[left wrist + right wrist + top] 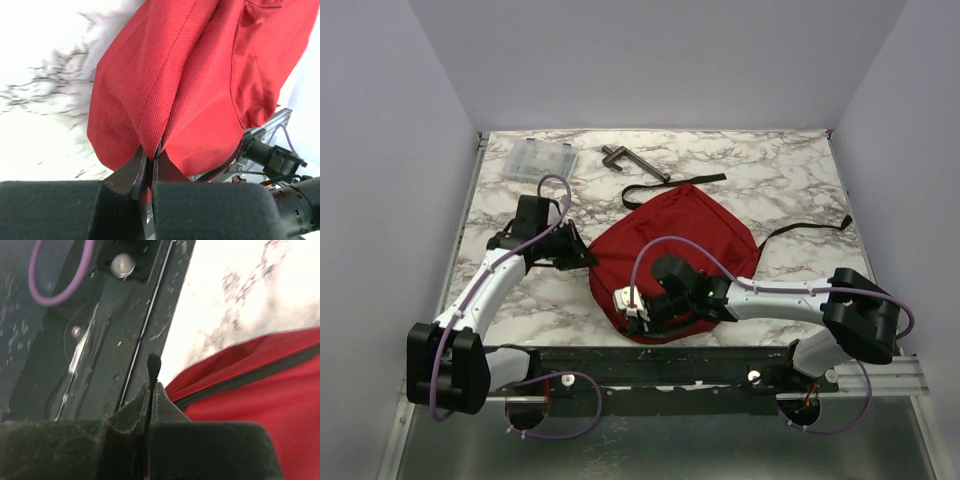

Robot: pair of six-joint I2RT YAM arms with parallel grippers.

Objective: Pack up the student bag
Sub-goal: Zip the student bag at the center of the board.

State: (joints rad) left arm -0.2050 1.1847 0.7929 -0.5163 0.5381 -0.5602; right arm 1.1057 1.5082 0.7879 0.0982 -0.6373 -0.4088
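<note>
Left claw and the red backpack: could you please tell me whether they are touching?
Touching. The left wrist view shows the left claw shut on a fold of the red backpack, pinching its fabric.

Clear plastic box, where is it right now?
In the top view, the clear plastic box sits in the far left corner of the table, just left of the dark metal tool and beyond the student bag.

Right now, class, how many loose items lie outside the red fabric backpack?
2: a clear plastic box, far left; a dark angled metal piece beside it. The red fabric backpack may hide others.
</note>
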